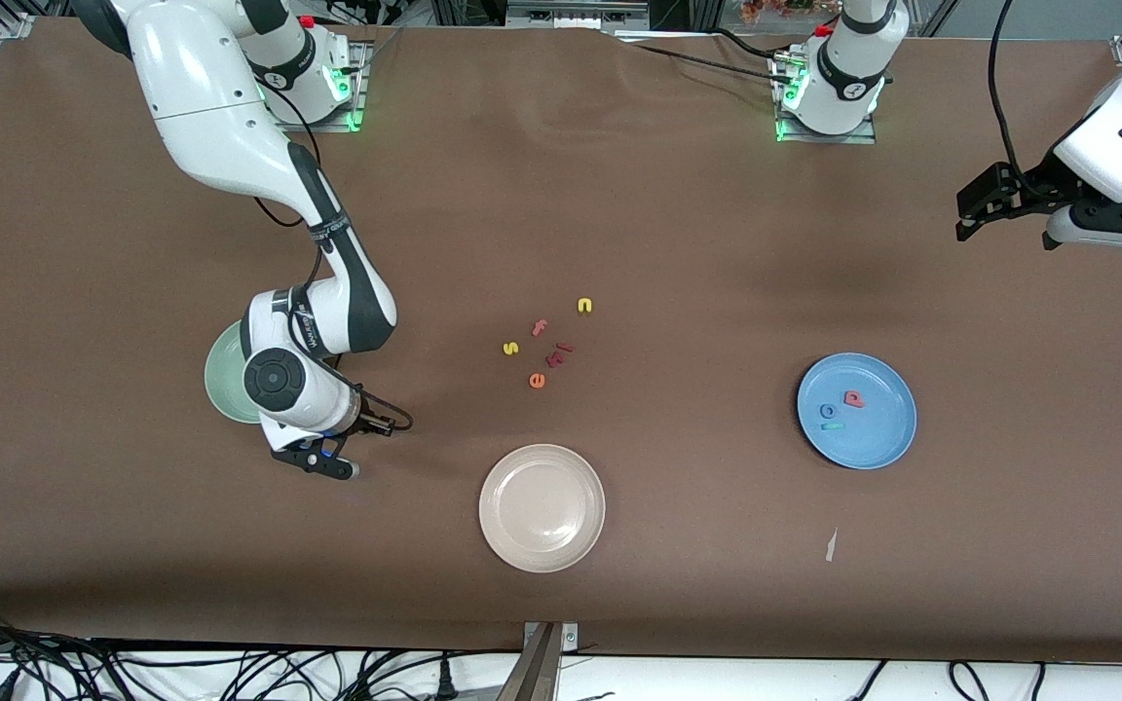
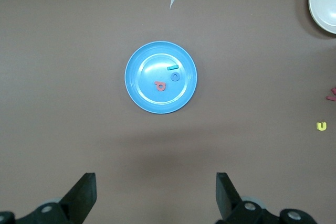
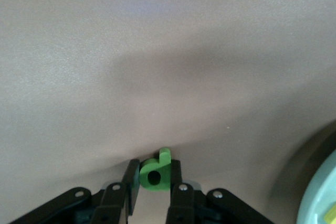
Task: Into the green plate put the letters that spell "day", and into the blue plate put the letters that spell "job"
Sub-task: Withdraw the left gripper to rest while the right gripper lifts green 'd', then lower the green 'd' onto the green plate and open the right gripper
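right hand (image 3: 154,178): low over bare surface (image 1: 678,224), just beside the green plate (image 1: 222,380) on its side nearer the front camera; fingers (image 3: 129,181) clamped together on a green letter (image 3: 155,171), one finger on each side edge.
green letter: round bowl with a hole and a short stem, pinched between the fingertips; its stem pokes out past them. Whether it touches the surface cannot be told.
left hand (image 1: 988,202): high in the air over the left arm's end of the surface, fingers (image 2: 81,196) wide apart, holding nothing; this arm waits.
green plate: pale mint, toward the right arm's end, mostly hidden under the right arm's wrist in the front view. A yellow speck shows in it at the edge of the right wrist view; its shape cannot be told.
blue plate (image 1: 887,428): toward the left arm's end; it holds a salmon-red letter (image 1: 854,397), a blue ring (image 1: 827,411) and a teal piece (image 1: 832,425), close together.
white plate (image 1: 542,506): nearest the front camera, between the other two plates.
loose letters: mid-surface cluster, farther from the front camera than the white plate: yellow n (image 1: 584,306), yellow s (image 1: 510,348), pink f (image 1: 540,327), orange e (image 1: 537,381), and two small dark red pieces (image 1: 558,354) too small to read.
paper scrap (image 1: 831,545): pale sliver on the surface, nearer the front camera than the blue plate.
writing: pale lettering runs along the right arm's black forearm band, too small to read.
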Tool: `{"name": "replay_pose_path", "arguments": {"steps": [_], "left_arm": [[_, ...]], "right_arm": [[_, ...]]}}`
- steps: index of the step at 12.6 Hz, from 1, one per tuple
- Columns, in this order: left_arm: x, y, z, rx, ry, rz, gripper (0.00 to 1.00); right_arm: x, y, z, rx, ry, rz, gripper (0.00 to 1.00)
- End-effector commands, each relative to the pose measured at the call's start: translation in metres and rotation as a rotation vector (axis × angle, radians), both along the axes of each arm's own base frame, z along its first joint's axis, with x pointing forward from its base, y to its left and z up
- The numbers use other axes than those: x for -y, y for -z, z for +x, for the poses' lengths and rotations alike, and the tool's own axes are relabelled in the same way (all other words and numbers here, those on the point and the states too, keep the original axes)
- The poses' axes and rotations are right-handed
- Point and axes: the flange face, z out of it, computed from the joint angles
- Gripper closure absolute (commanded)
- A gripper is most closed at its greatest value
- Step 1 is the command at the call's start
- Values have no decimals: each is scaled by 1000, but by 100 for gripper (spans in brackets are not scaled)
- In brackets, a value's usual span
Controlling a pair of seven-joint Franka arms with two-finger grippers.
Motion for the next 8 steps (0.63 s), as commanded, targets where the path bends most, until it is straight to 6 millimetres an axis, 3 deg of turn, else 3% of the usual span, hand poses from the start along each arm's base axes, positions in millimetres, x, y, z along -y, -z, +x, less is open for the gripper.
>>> {"name": "replay_pose_path", "arguments": {"steps": [1, 3, 5, 8], "left_arm": [[2, -7, 3, -19, 11, -17, 0], [-1, -5, -2, -49, 8, -12, 0], [2, -7, -3, -51, 11, -3, 0], [6, -8, -1, -48, 13, -13, 0]], "right_arm": [[3, -33, 9, -39, -20, 0, 100], [16, -59, 12, -78, -60, -10, 100], [43, -81, 12, -115, -116, -23, 100], [76, -84, 0, -222, -151, -45, 100]]}}
